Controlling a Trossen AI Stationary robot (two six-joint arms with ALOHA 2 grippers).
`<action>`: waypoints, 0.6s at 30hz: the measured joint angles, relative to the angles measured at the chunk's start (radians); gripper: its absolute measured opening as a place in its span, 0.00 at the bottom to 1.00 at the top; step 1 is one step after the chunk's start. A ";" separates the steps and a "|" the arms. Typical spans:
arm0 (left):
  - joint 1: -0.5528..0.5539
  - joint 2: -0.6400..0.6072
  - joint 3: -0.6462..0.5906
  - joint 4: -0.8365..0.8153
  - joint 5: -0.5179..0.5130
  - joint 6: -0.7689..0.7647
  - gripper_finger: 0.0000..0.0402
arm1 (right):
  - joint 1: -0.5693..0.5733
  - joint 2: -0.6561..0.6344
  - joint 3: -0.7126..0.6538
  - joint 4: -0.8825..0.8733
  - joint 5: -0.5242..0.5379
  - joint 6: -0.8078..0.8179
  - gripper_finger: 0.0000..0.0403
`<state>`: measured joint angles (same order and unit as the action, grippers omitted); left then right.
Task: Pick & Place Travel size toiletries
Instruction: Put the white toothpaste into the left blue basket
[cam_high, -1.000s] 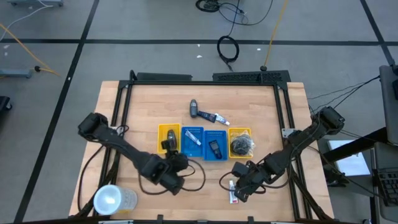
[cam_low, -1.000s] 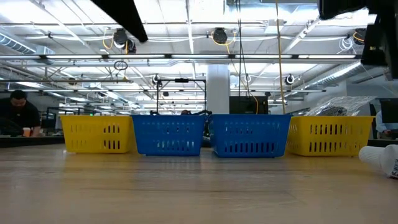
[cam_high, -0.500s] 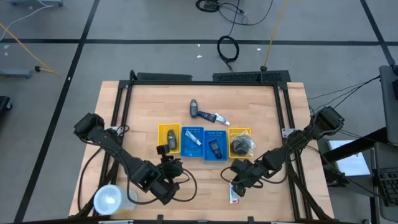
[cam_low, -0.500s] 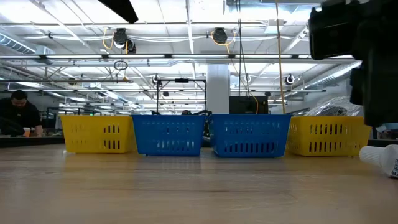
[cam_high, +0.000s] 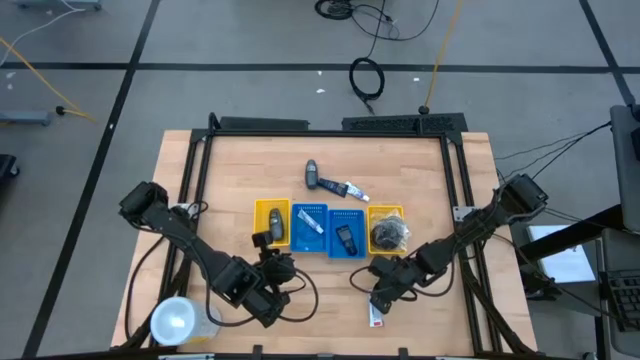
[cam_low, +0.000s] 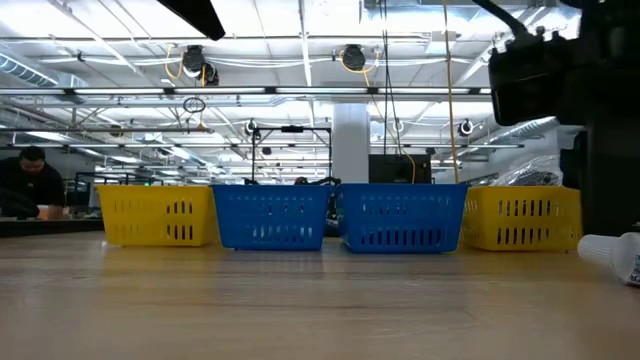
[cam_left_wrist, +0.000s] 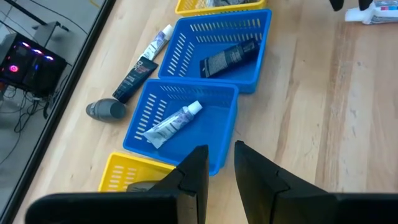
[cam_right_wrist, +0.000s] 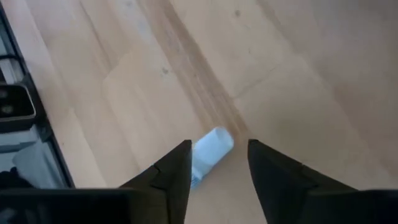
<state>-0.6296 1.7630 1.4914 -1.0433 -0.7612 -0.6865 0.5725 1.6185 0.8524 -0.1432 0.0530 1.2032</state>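
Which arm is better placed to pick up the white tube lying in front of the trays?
The right. Its gripper hangs open right over the white tube, which shows between its fingers. The left gripper is farther away, in front of the yellow tray.
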 joint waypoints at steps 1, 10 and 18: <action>0.001 0.000 0.000 0.000 0.000 0.000 0.19 | -0.004 0.000 0.000 0.001 0.003 -0.001 0.38; 0.001 0.000 0.000 0.000 0.000 0.000 0.19 | -0.008 0.000 0.000 0.002 0.027 0.041 0.38; 0.001 0.001 0.000 0.000 0.000 0.000 0.19 | -0.001 0.040 0.001 0.016 0.030 0.069 0.38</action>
<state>-0.6289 1.7638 1.4914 -1.0431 -0.7609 -0.6865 0.5720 1.6587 0.8532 -0.1275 0.0827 1.2718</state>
